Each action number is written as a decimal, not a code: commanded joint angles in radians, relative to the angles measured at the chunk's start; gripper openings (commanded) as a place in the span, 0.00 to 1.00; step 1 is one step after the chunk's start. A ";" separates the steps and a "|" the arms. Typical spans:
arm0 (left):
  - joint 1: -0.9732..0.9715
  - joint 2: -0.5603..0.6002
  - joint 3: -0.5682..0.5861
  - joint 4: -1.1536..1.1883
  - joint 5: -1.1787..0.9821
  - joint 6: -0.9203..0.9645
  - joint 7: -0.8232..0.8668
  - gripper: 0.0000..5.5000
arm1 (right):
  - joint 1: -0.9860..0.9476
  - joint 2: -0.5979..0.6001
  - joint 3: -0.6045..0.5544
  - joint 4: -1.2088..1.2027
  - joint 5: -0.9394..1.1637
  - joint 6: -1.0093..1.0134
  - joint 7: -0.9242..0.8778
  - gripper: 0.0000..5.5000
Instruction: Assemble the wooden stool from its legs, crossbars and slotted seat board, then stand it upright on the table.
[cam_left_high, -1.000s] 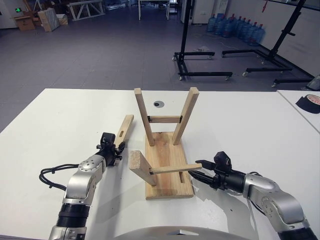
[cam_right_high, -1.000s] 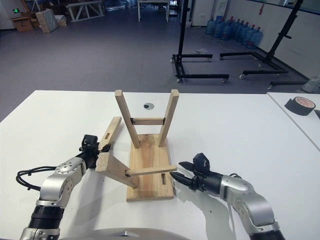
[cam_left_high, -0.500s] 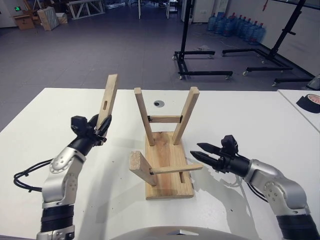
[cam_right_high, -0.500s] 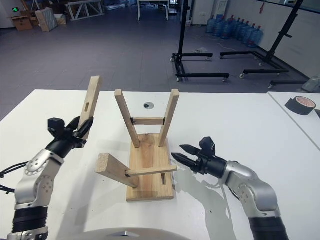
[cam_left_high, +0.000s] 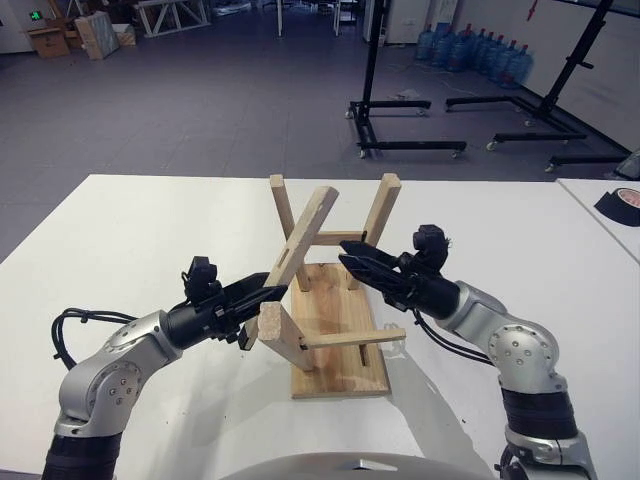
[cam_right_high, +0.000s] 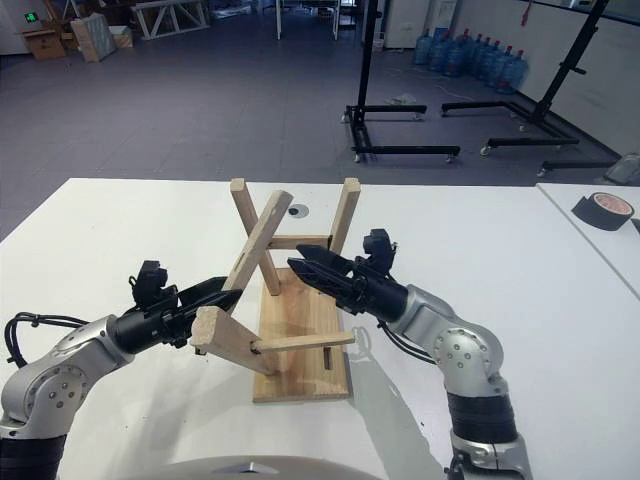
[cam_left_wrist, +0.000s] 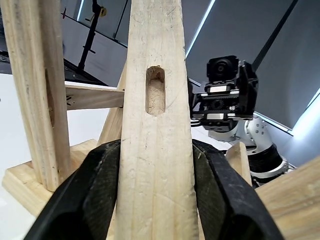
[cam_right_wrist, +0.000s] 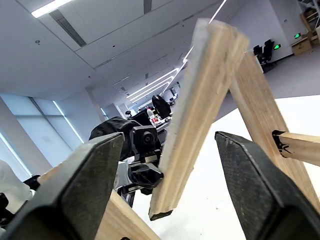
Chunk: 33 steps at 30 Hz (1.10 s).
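One leg is still missing from the stool. The left gripper (cam_left_high: 264, 295), pinching the mortised fourth leg (cam_left_high: 300, 243) by its lower end, is swinging it in from the table at 9 o'clock and tilting it across the two standing legs (cam_left_high: 377, 225) at the seat board's (cam_left_high: 340, 368) 12 o'clock end. The right gripper (cam_left_high: 352, 263), jaws spread, is rising from the loose crossbar (cam_left_high: 352, 337) to straddle the leg's upper half, probably to steady it for fitting.

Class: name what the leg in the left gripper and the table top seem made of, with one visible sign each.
Leg: pale bare wood, seemingly unvarnished; grain lines run along it.
Table top: smooth white surface, perhaps laminate or paint; core hidden.
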 joint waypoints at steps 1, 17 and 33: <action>0.009 0.030 -0.016 -0.042 -0.049 0.026 -0.059 0.37 | -0.032 0.022 0.027 0.025 -0.019 -0.004 -0.006 0.61; -0.007 0.077 -0.089 -0.009 -0.025 0.035 -0.142 0.37 | -0.107 0.004 0.075 0.079 0.051 0.134 0.095 0.61; 0.005 0.082 -0.104 -0.018 -0.045 0.047 -0.164 0.37 | -0.136 0.003 0.139 0.090 -0.047 0.082 0.214 0.37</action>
